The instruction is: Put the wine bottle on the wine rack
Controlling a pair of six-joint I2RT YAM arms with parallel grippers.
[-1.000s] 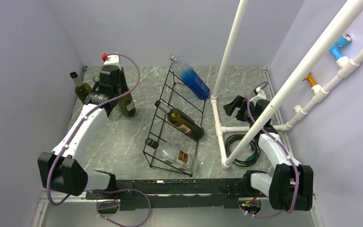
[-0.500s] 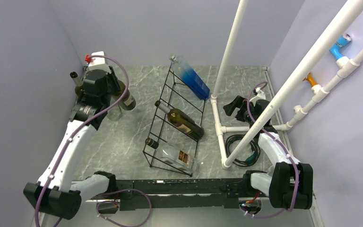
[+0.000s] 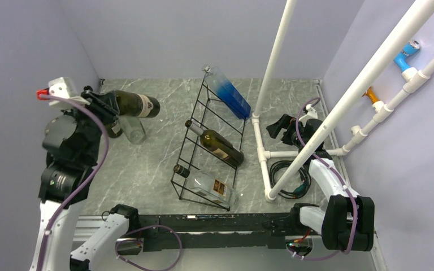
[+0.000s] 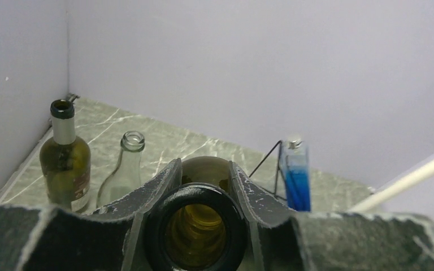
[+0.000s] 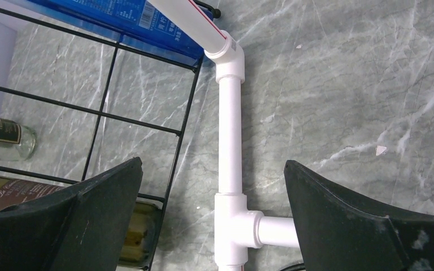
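Observation:
My left gripper (image 3: 97, 101) is raised over the table's back left and is shut on the neck of a dark wine bottle (image 3: 137, 105), which lies about level with its base pointing right. In the left wrist view the fingers (image 4: 153, 191) clamp the neck just behind the open black mouth of the wine bottle (image 4: 196, 228). The black wire wine rack (image 3: 201, 121) stands at mid table, to the right of the held bottle, with a blue bottle (image 3: 230, 93), a dark bottle (image 3: 219, 146) and a clear bottle (image 3: 210, 184) in it. My right gripper (image 3: 277, 126) is open, low by the rack's right side.
A clear empty bottle (image 3: 133, 129) stands below the held one, and a green bottle (image 4: 64, 164) stands near the left wall. A white pipe frame (image 3: 261, 153) and coiled cable (image 3: 285, 171) lie right of the rack. The right gripper (image 5: 212, 162) hangs over a white pipe tee (image 5: 230, 220).
The left arm has lifted the dark bottle off the table, swung up and to the left, and tipped it from upright to about level. The right arm has not moved.

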